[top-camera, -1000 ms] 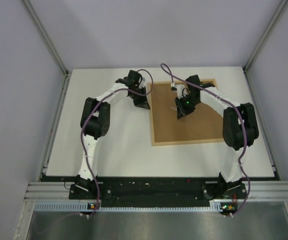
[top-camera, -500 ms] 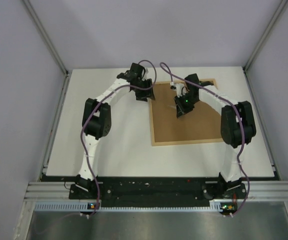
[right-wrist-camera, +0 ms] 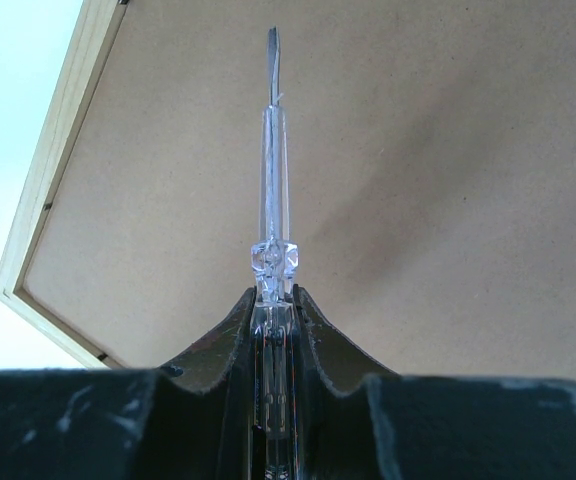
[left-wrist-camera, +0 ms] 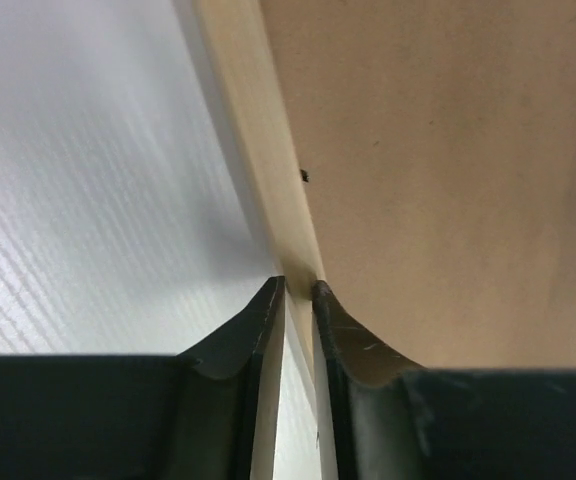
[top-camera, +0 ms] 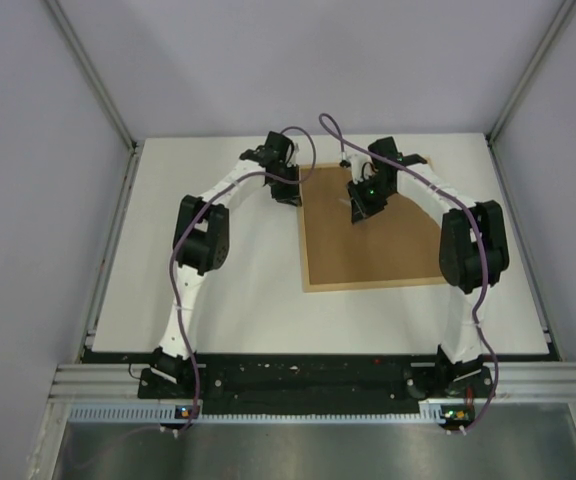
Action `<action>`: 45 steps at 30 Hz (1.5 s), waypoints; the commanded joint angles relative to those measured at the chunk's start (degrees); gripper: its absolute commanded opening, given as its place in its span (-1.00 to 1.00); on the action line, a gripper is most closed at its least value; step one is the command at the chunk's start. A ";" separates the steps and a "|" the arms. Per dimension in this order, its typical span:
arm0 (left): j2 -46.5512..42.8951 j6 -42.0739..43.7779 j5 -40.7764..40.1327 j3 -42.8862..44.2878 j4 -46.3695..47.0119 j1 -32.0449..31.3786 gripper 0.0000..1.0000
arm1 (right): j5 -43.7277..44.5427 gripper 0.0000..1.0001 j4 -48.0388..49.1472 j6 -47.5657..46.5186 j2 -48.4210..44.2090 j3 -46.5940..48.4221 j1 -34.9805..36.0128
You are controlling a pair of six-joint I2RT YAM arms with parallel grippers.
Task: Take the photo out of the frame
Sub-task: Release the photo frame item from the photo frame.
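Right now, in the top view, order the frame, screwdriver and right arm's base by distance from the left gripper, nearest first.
1. frame, at the left gripper.
2. screwdriver, rightward over the frame.
3. right arm's base, near-right edge.

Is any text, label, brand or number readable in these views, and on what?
None readable. The frame, lying brown back up, the clear screwdriver in the right end effector and the table show no print.

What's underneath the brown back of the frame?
Only the frame, brown back up, flat on the white table, shows; anything beneath, the photo included, is covered.
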 commanded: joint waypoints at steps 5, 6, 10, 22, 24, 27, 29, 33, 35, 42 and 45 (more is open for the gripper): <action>0.18 5.34 0.37 -0.42 -2.62 -2.83 -0.81 | -1.44 -1.00 -2.36 -2.43 2.03 7.51 -0.09; 0.00 5.95 0.28 -0.95 -2.79 -3.36 -0.81 | -1.53 -1.00 -3.85 -3.56 3.70 9.71 -0.09; -2.10 6.57 1.33 -4.46 -1.66 -5.21 -0.75 | -1.53 -1.00 -7.47 -5.24 8.46 16.48 0.00; -5.09 8.17 0.28 -8.51 -2.26 -7.85 -0.71 | -0.92 -1.00 -16.17 -11.04 16.81 22.91 0.00; -7.02 4.66 3.07 -10.08 -0.26 -5.31 -0.69 | -1.79 -1.00 -16.43 -11.31 16.64 22.82 -0.09; -11.24 -0.26 12.22 -16.58 9.66 -0.21 -0.60 | -6.53 -1.00 -16.35 -11.83 14.62 21.86 -0.62; -12.47 -1.42 13.55 -17.65 11.44 1.55 -0.55 | -6.63 -1.00 -16.17 -11.84 14.09 22.12 -0.79; -12.57 -3.62 14.78 -17.74 12.85 4.01 -0.39 | -5.84 -1.00 -15.91 -10.43 16.10 24.93 -0.97; -11.26 -4.50 13.82 -16.43 12.15 4.46 -0.35 | -4.97 -1.00 -16.00 -9.47 17.94 26.77 -0.97; -5.28 -7.83 13.99 -11.94 10.74 4.81 -0.18 | -2.33 -1.00 -20.12 -10.16 23.13 33.72 -0.01; -3.17 -8.98 15.30 -10.80 10.48 4.72 -0.13 | 0.30 -1.00 -21.97 -11.30 24.80 34.86 1.48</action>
